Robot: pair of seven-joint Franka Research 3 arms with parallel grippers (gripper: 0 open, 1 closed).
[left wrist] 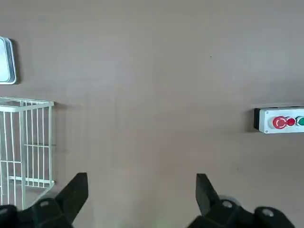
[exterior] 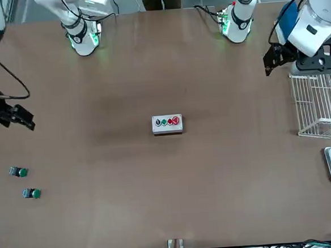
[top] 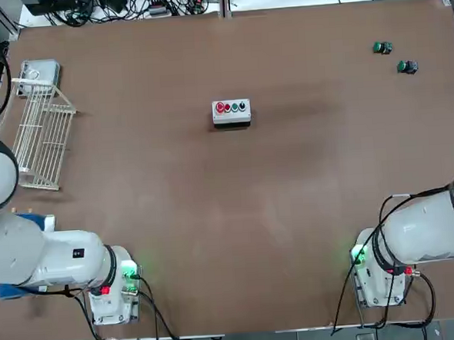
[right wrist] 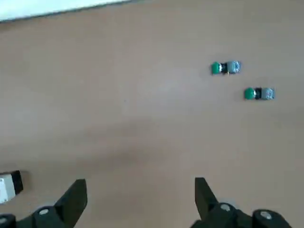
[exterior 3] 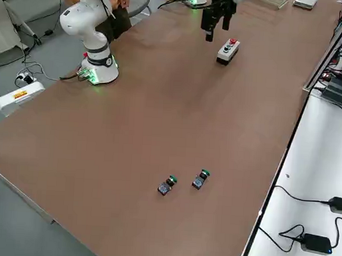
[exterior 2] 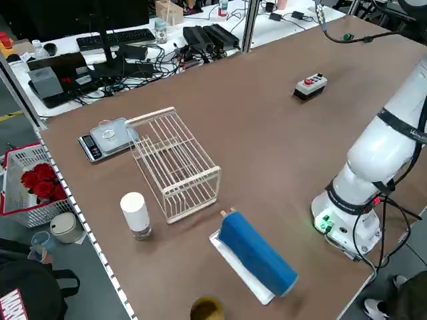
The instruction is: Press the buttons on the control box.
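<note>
Brown tabletop (top: 291, 212) bears the control box (top: 231, 114).

Robotics lab, twin bench-mounted arms (top: 70, 253)

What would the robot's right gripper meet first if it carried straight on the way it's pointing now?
Probably the bare tabletop: nothing shows between the right gripper's open fingers, though how far down the table lies is unclear.
</note>
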